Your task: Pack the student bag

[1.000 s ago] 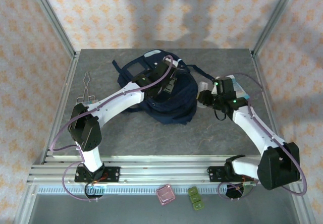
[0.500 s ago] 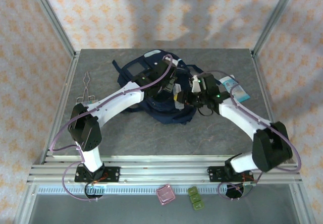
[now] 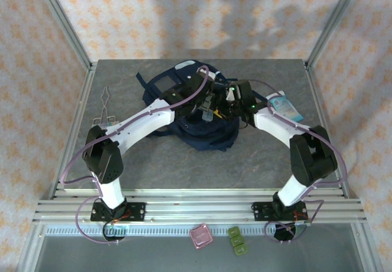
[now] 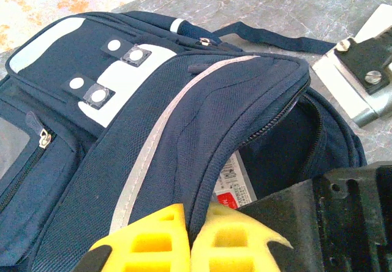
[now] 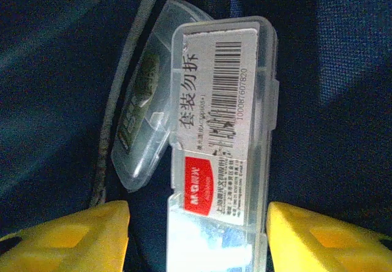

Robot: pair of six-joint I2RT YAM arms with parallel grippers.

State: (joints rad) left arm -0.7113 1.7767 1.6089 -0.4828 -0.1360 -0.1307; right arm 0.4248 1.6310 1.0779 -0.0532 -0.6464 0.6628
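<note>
Seen from above, one grey desk [image 3: 184, 171] carries two white robot arms and one navy backpack [image 3: 208, 138]. The backpack sits at 12 o'clock, toward the back, with its top opening facing 3 o'clock.

At 10 o'clock on the desk lies one thin pair of metal tongs [image 3: 105, 102], well apart from the backpack.

The left tool [image 3: 207, 98] reaches over the backpack. Its wrist camera shows two yellow fingers [image 4: 147, 238] clenched on the fabric edge of the opening. That view also shows one grey stripe, white patches with four round snaps, and one zip pull.

Inside the opening lies one clear case [image 5: 220, 125] with a barcode label and a red sticker. A second clear plastic piece [image 5: 144, 122], rounded, lies partly under it at 9 o'clock. Its print is too blurred to read.

The right tool [image 3: 225, 100] hangs at the opening, released. Its two yellow fingers stand apart with the case between them, and there is a gap on the left side. The case's lower end is cut off.

At 2 o'clock one pale blue packet [image 3: 285, 108] lies on the desk, partly hidden by the right arm.

Below the rails at 6 o'clock sit one pink square [image 3: 200, 236] and one green piece [image 3: 237, 240], too small to identify.
</note>
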